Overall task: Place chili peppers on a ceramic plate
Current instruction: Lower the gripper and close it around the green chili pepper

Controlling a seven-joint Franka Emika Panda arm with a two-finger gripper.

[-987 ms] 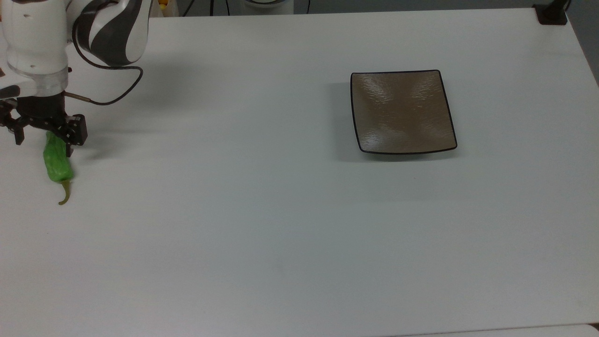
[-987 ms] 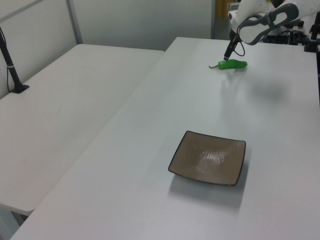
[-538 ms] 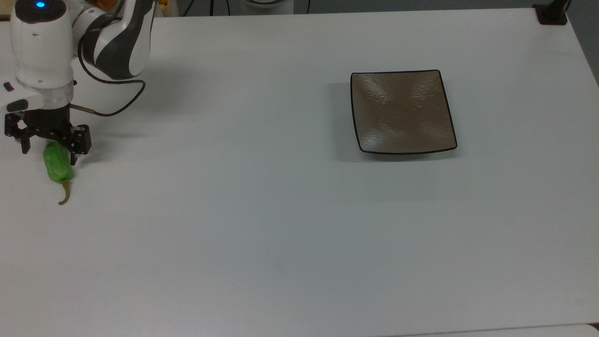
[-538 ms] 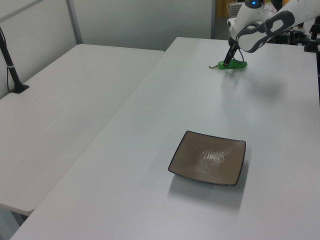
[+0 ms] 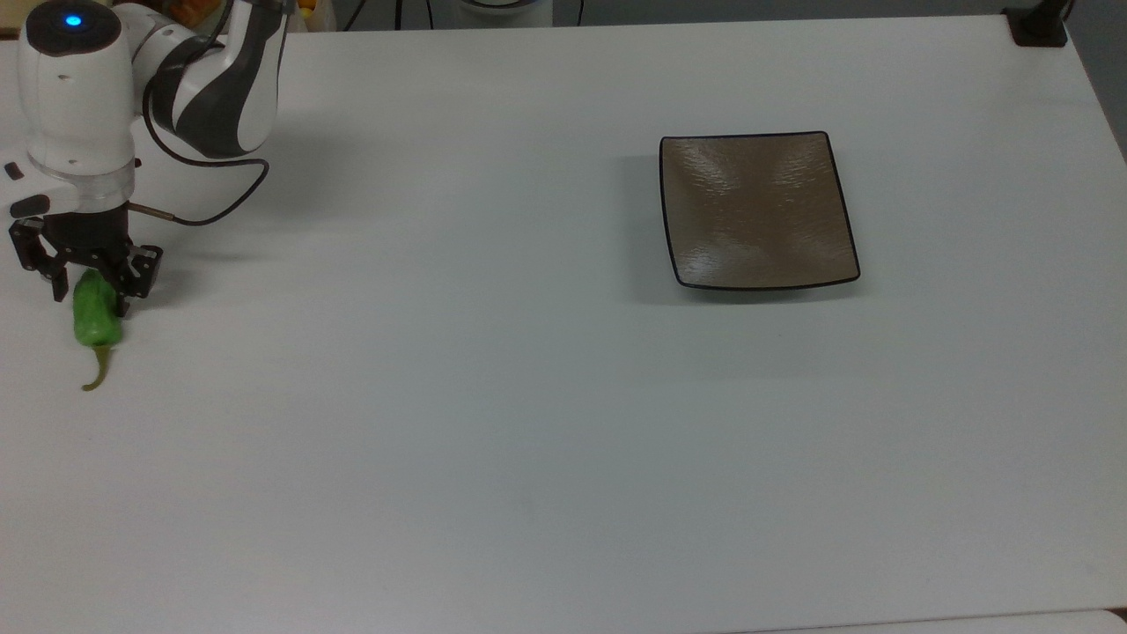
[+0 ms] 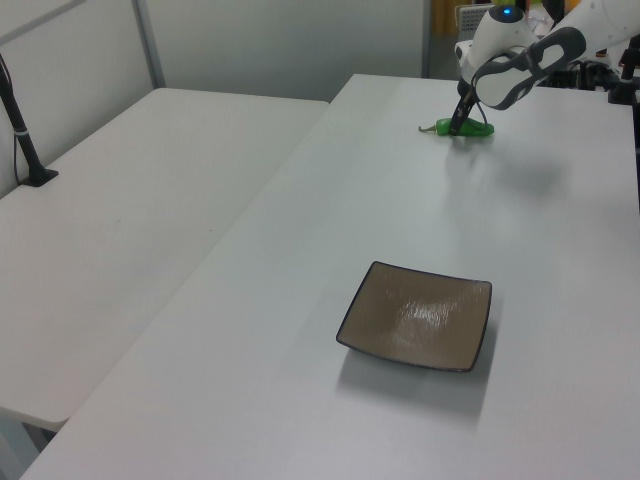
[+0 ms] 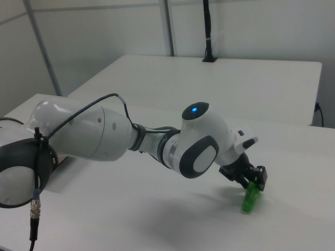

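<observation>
The green pepper (image 5: pixel 95 317) lies on the white counter (image 5: pixel 528 396) at the far left edge of the top view, well apart from the brown plate (image 5: pixel 757 211), which sits toward the top view's right. Its long axis runs nearly straight up and down in the top view, tilted slightly. The fat wrinkled body is uppermost and the thin olive stem (image 5: pixel 95 370) trails toward the bottom of the top view, hooking to the top view's left at its tip.

In the left view the pepper (image 6: pixel 470 128) lies at the far end of the counter (image 6: pixel 400 200) with its stem end toward the left view's left. In the right view the pepper (image 7: pixel 250 198) appears as a short green shape running away from the jaws toward the lower edge.

The black jaws of the gripper (image 5: pixel 86 286) stand on either side of the pepper's upper end and are still closing on it, with the pepper resting on or just over the counter. The white arm (image 5: pixel 79 97) rises above them, a blue light glowing on its top.

The square plate (image 6: pixel 418 317) has a thin black rim, upturned edges and a glossy bare surface. No writing or label can be read on anything.
</observation>
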